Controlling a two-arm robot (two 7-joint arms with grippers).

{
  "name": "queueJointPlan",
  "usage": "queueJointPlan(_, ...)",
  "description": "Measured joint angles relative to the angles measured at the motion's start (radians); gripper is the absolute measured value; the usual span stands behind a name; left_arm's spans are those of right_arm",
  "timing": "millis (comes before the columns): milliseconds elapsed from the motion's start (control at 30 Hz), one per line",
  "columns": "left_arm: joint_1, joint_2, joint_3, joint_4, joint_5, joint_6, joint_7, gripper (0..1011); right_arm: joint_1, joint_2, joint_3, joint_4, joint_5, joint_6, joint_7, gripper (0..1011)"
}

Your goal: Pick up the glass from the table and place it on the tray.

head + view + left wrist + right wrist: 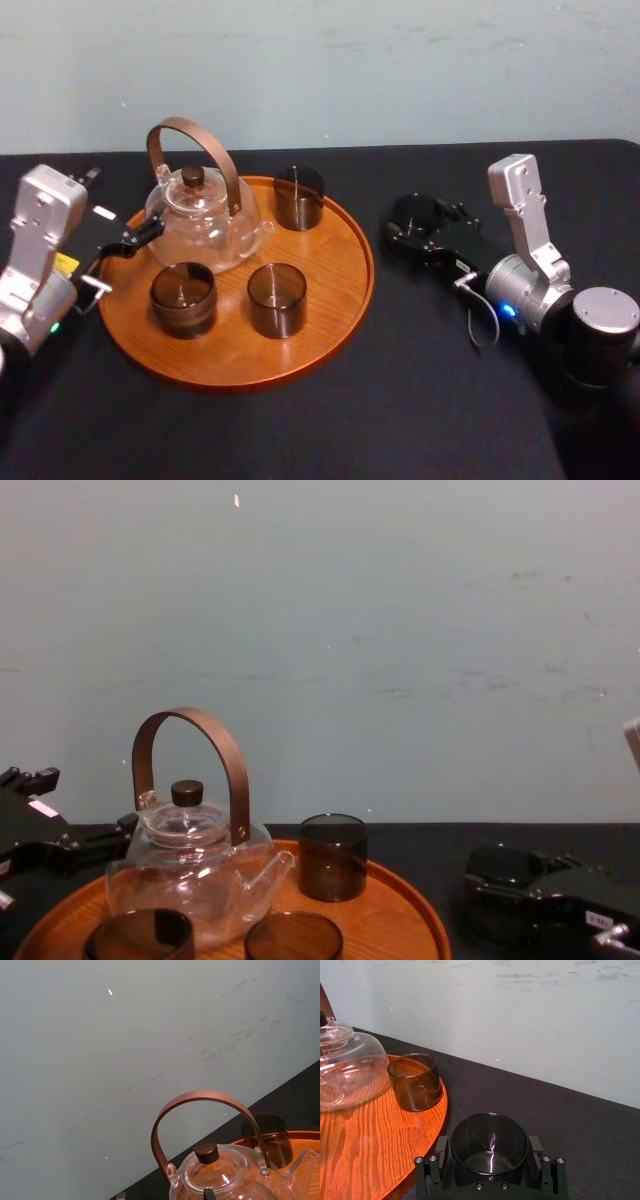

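Black fingers [441,1149] of the right gripper [488,1144] are open on both sides of a dark, smoky, cylindrical glass [412,212]. From where I stand, the glass looks squarely placed between them.

Under everything is one wide matte black table [400,400]. On it lies one large round orange-brown wooden tray [230,352] with a low rim. At the tray's left rear stands a single clear glass teapot [205,225] with a brown arched handle and a dark knob on its lid.

I count four smoky cups in all. Three matching tumblers are on the tray: one at the back [299,197] and two side by side at the front [183,298] [276,298].

The glass between the fingers is on the table just right of the tray, near its rim but apart from it. It stands upright, with its long axis vertical and its open mouth facing up.

The left gripper [130,243] rests at the tray's left edge, close beside the teapot.
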Motion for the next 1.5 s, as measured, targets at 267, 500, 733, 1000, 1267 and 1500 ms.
queueJointPlan(267,0.0,0.0,0.0,0.0,0.0,0.0,0.0,1001,-0.001,0.001,0.001,-0.001,0.0,-0.001,0.0,1002)
queueJointPlan(500,0.0,0.0,0.0,0.0,0.0,0.0,0.0,1001,-0.001,0.001,0.001,-0.002,0.0,-0.001,0.0,960)
queueJointPlan(733,0.0,0.0,0.0,0.0,0.0,0.0,0.0,1001,-0.002,0.001,0.001,-0.003,0.0,-0.002,0.0,900)
queueJointPlan(1000,0.0,0.0,0.0,0.0,0.0,0.0,0.0,1001,-0.002,0.001,0.001,-0.003,0.0,-0.002,0.0,900)
queueJointPlan(1267,0.0,0.0,0.0,0.0,0.0,0.0,0.0,1001,-0.002,0.001,0.001,-0.003,0.001,-0.002,0.0,900)
queueJointPlan(1500,0.0,0.0,0.0,0.0,0.0,0.0,0.0,1002,-0.002,0.002,0.002,-0.003,0.004,-0.003,0.003,900)
